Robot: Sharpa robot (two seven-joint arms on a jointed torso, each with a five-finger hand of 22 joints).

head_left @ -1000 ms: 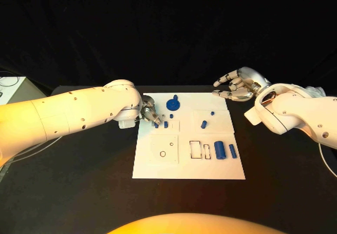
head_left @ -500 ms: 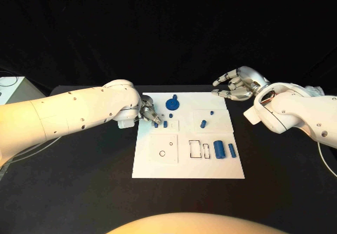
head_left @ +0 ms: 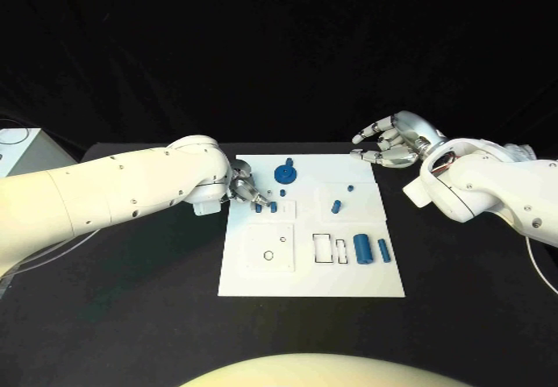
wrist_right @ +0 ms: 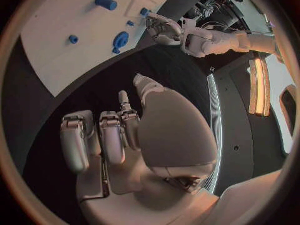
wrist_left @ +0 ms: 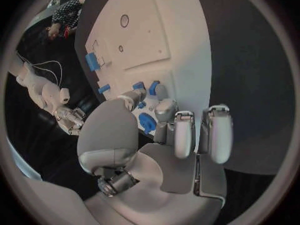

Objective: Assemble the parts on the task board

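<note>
Nearest the robot on the flat white task board (head_left: 312, 278), two blue cylindrical parts (head_left: 372, 247) lie side by side, long axes running near to far, beside empty outlined slots. Farther up, the silver left hand (head_left: 245, 188) hovers over the small blue pegs (head_left: 257, 206), holding nothing. At the far corner, the silver right hand (head_left: 389, 142) hovers, fingers loosely curled, holding nothing.
</note>
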